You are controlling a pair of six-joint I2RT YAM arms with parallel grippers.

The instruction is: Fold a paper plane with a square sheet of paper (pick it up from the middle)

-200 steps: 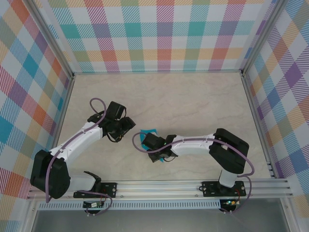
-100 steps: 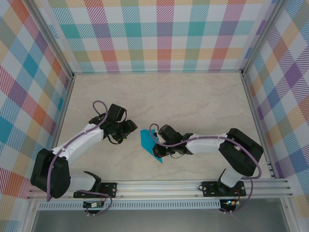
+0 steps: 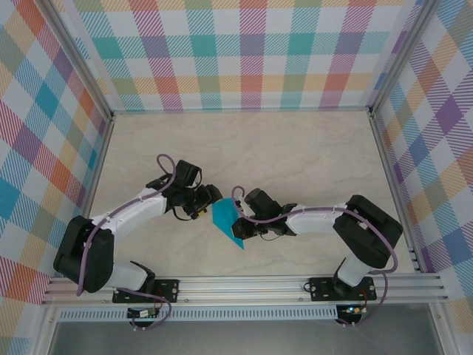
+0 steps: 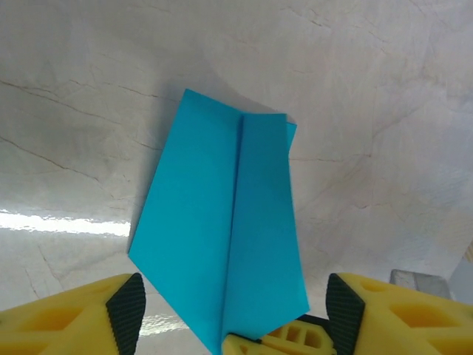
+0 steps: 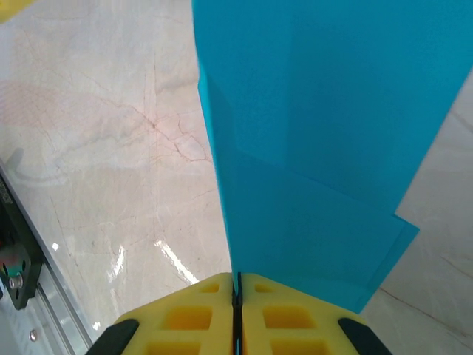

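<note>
The square sheet of paper (image 3: pixel 225 220) is teal and folded into a pointed shape with a centre crease, held off the table near its middle. My right gripper (image 5: pixel 236 296) is shut on the fold edge of the paper (image 5: pixel 318 126), which rises straight out from between its yellow fingers. My right gripper (image 3: pixel 241 226) reaches it from the right. My left gripper (image 3: pixel 209 200) sits just left of the paper, open. In the left wrist view the paper (image 4: pixel 222 222) hangs between the black pads (image 4: pixel 127 310) of my left gripper (image 4: pixel 235 314), touching neither, with the right gripper's yellow fingers (image 4: pixel 273 342) below it.
The marble-patterned tabletop (image 3: pixel 295 155) is walled by checked panels (image 3: pixel 244 52) at the back and both sides. An aluminium rail (image 3: pixel 244 285) carrying both arm bases runs along the near edge.
My left gripper has moved right, up to the paper, and its jaws have narrowed a little. The right gripper rose slightly and turned with the paper.
</note>
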